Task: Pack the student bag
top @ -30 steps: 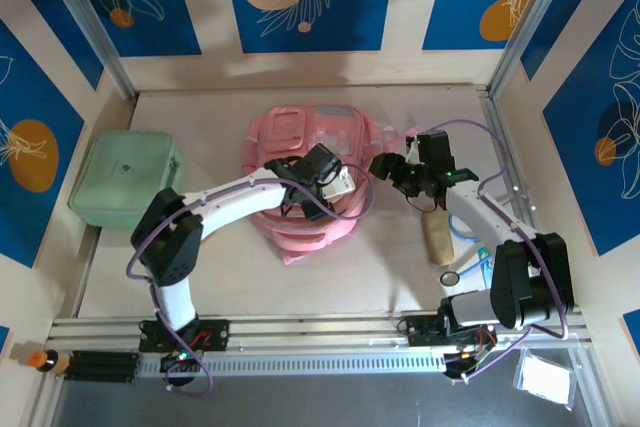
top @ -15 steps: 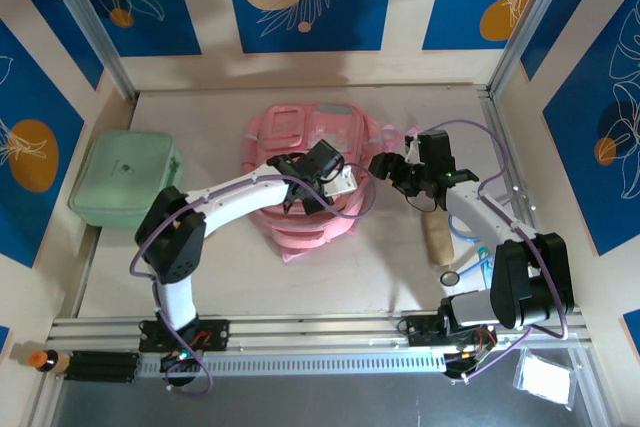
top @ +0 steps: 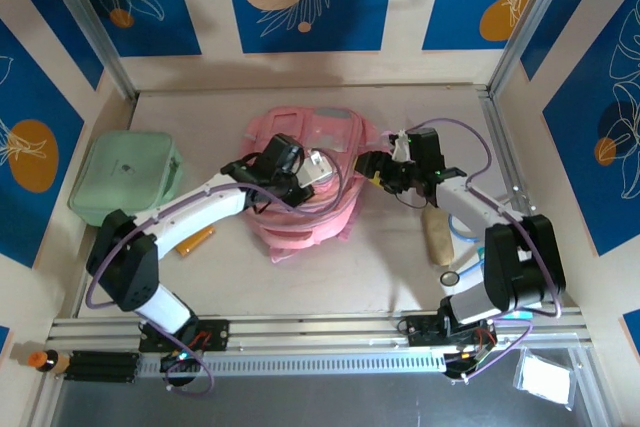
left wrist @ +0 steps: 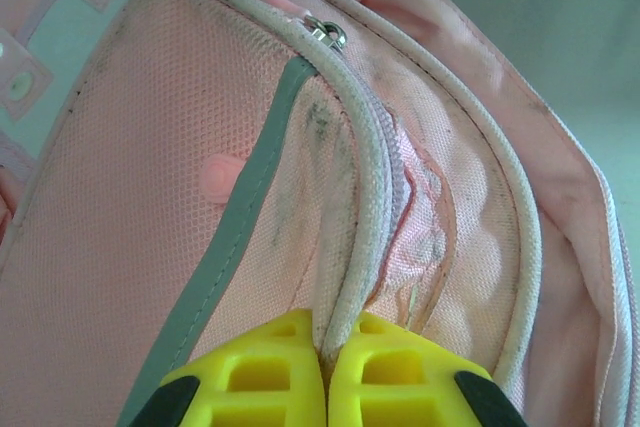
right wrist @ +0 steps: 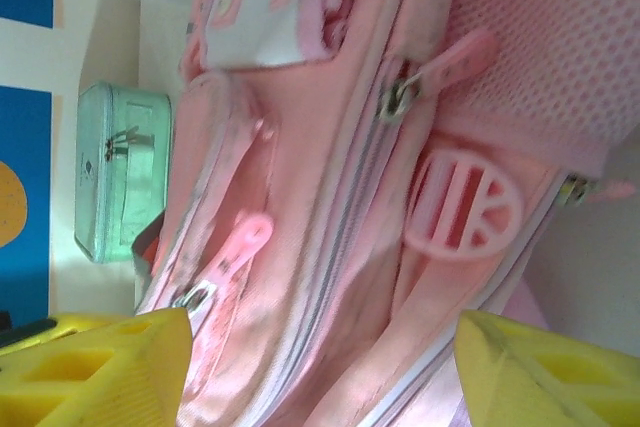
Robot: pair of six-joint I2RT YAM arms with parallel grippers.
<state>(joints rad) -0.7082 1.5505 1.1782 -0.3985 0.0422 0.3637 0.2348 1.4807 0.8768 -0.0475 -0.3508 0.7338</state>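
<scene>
The left arm stretches diagonally from its base toward the centre, its end effector (left wrist: 326, 347) pinched shut on a piped edge of the student bag (top: 325, 127), while the right arm bends inward, its end effector (top: 373, 163) spread wide, facing the left one.

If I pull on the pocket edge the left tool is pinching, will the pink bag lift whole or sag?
Probably sags: the student bag lies slumped, and its piped edge bends where the left tool pinches it. Thin mesh panels suggest it is light, so it may slide.
</scene>
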